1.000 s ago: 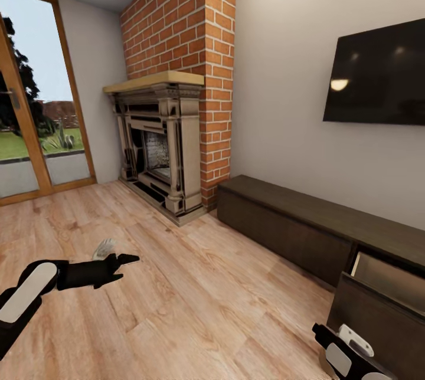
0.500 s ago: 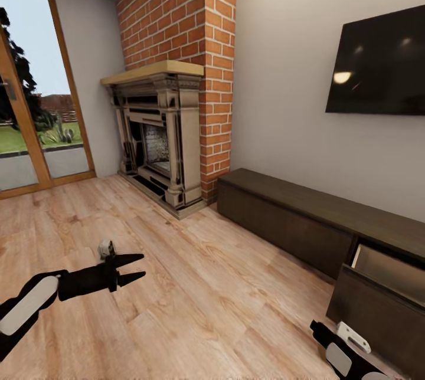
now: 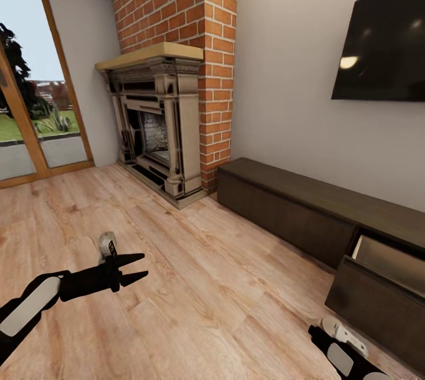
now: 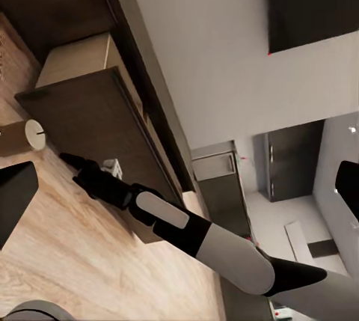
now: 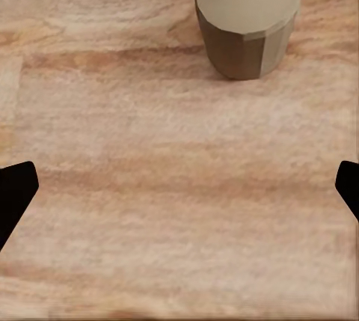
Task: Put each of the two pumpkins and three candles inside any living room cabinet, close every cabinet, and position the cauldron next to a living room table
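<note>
Left tool (image 3: 136, 268) at 8 o'clock in the head view, black fingers spread apart, nothing between them, hovering over the wooden floor (image 3: 206, 285). Right tool (image 5: 179, 201) pointing straight down at the floor, fingertips wide apart at either edge of the right wrist view, empty. 1 candle (image 5: 247, 18) standing upright on the planks just ahead of that tool, not touched by it; beige-grey, short wick on top. Possibly the same candle seen as a small pale disc in the left wrist view, though too small to be sure.

Cabinet (image 3: 307, 220) along the wall from 3 to 5 o'clock, its nearest drawer (image 3: 378, 303) pulled out, pale interior showing. Right arm (image 4: 179, 224) stretched beside that drawer front in the left wrist view. Fireplace (image 3: 159, 126) and brick chimney at 11 o'clock, television (image 3: 383, 43) at 2 o'clock, glass door at 9 o'clock.

Against 1 second ago: whole head view shifted, so camera moved, fireplace now higher and television nearer the corner. Left tool's fingers already parted then, now turned, and a little lower and further forward.
</note>
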